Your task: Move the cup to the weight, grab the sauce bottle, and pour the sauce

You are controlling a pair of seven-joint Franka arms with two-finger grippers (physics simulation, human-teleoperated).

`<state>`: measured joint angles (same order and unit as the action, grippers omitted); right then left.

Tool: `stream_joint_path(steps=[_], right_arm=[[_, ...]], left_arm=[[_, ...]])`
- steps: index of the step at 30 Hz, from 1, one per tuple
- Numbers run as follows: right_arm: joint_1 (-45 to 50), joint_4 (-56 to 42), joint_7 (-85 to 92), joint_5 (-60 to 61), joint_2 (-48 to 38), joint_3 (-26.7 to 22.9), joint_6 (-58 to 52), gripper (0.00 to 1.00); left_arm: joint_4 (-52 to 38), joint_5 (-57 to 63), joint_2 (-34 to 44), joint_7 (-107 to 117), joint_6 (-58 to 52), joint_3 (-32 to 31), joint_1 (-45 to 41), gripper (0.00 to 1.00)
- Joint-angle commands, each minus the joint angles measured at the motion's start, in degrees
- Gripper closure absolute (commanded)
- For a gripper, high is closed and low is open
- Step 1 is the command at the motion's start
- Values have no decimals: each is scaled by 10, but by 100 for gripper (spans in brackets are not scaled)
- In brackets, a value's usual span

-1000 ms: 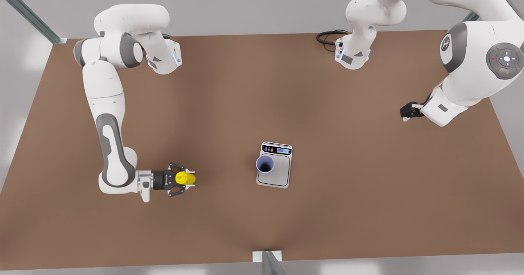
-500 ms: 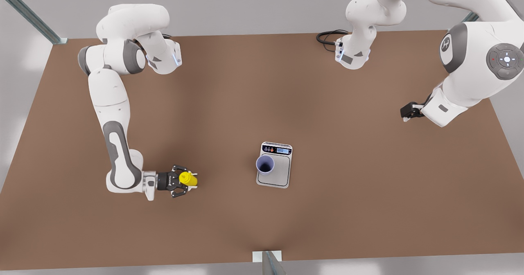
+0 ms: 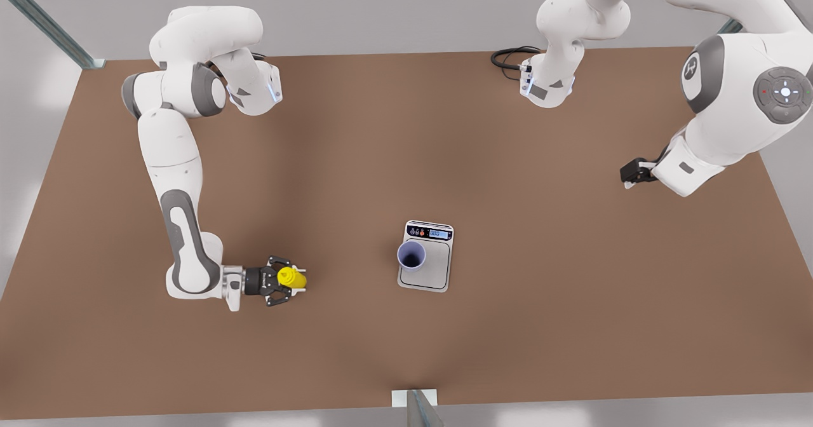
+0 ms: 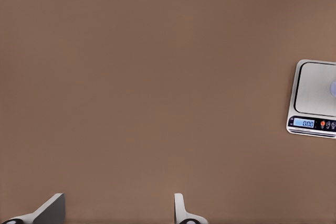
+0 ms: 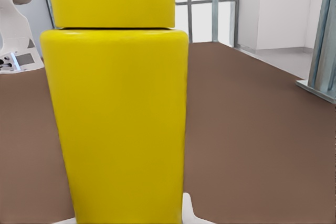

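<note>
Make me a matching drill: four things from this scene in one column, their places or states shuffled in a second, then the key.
1. cup
2. bottle
3. scale
4. left gripper

A. between the right gripper's fingers
B. flat on the table, display lit
C. open, apart from everything
D. standing on the scale

Pairs: 1-D, 2-A, 3-B, 4-C

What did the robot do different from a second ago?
The right hand has moved a little toward the weight with the yellow sauce bottle between its fingers, though a firm grip can't be confirmed. The bottle moved with it. The cup still sits on the weight, and the left hand keeps waiting, open.
</note>
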<state>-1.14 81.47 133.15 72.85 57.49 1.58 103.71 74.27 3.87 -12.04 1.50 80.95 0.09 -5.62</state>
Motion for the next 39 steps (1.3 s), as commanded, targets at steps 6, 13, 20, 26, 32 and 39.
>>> stream_joint_path(steps=[6,13,20,26,32,39], right_arm=[[0,0,-1,0,0,0,0,25],[0,0,-1,0,0,0,0,5],[-3,0,0,-1,0,0,-1,0],[-8,0,0,-5,0,-2,-3,0],[-40,4,4,-17,-5,-3,-17,0],[-94,-127,-323,-379,-75,-46,-73,0]], left_arm=[[0,0,0,1,0,0,0,0],[0,1,1,1,0,1,0,0],[0,1,1,1,0,1,0,0],[0,1,1,1,0,1,0,0],[0,1,0,1,1,1,0,0],[0,1,1,1,0,1,0,0]])
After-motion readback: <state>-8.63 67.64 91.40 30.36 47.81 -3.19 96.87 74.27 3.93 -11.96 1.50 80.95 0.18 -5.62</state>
